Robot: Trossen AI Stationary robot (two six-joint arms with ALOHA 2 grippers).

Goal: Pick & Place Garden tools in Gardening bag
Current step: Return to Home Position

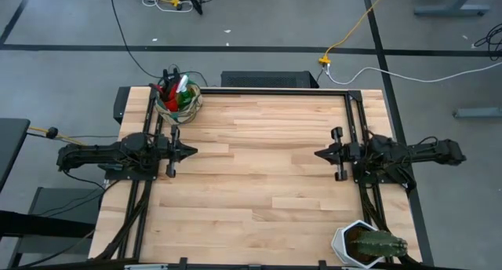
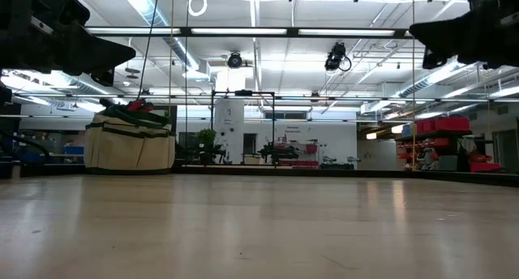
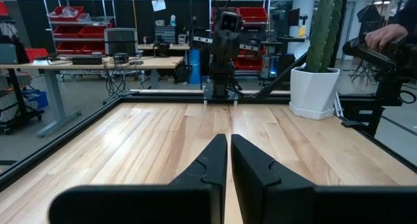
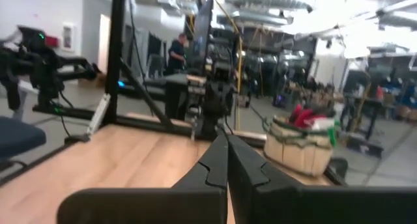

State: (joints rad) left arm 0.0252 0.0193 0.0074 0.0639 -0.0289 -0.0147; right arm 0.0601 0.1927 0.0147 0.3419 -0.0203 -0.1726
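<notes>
The gardening bag (image 1: 179, 102) sits at 11 o'clock on the table (image 1: 259, 195), garden tools (image 1: 176, 90) poking out. The left end effector (image 1: 190, 151) at 9 o'clock and right end effector (image 1: 319, 155) at 3 o'clock face inward, closed and empty, apparently parked because packing looks done.

You've got the bag (image 1: 178, 102) upper left on the table (image 1: 259, 168), tools (image 1: 176, 89) inside it; cactus pot (image 1: 369, 245) lower right.

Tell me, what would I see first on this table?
The bag in the far left corner, stuffed with red and green tools, stands out on the wooden table. Next comes the cactus in its white pot at the near right edge. The left hand and right hand face each other, both shut.
</notes>
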